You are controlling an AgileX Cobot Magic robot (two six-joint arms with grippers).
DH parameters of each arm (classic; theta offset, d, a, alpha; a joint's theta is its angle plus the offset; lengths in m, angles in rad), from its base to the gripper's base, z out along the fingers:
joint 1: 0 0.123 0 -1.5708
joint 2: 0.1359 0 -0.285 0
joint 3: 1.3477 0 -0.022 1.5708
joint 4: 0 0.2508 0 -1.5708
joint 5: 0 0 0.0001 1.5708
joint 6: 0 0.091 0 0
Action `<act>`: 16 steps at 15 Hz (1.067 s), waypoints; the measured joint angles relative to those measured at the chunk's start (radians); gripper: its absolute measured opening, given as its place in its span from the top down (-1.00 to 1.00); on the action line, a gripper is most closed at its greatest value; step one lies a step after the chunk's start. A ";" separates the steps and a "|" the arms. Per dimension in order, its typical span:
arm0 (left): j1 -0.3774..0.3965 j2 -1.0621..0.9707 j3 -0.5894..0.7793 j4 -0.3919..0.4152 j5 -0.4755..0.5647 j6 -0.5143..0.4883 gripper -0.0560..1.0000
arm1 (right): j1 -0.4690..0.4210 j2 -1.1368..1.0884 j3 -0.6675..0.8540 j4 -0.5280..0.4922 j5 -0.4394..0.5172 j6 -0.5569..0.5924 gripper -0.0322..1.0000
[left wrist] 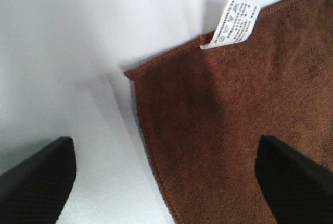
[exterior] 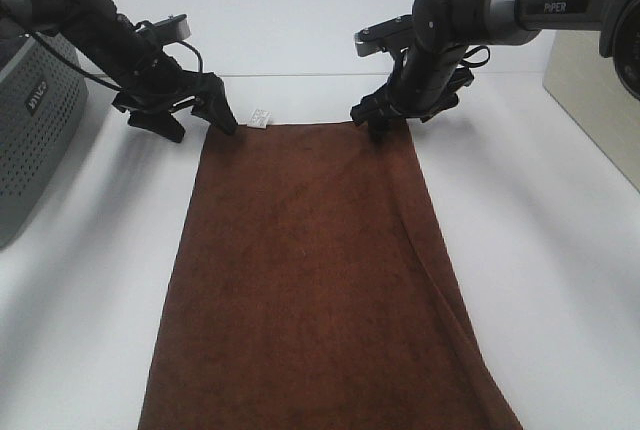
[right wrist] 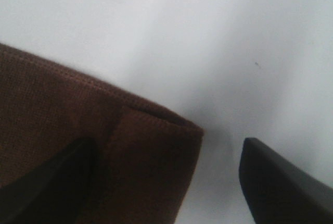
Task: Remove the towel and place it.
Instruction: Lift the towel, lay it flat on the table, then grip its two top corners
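The towel [exterior: 320, 280] is lying flat on the table [exterior: 560, 280], running from the near edge toward the far middle. Soft, limp and light, it is likely going to sag when lifted, so its far corners are offering the best hold. There the left gripper [exterior: 205, 130] and right gripper [exterior: 372, 125] are gaping wide, each straddling a corner, empty.

The towel [exterior: 310, 270] is matt, finely looped cloth, its tag [left wrist: 231, 23] smooth, the table [exterior: 560, 280] smooth white.
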 joint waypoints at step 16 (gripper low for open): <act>0.000 0.000 0.000 0.000 0.000 0.000 -0.73 | 0.000 0.001 -0.025 -0.072 0.075 0.036 -0.42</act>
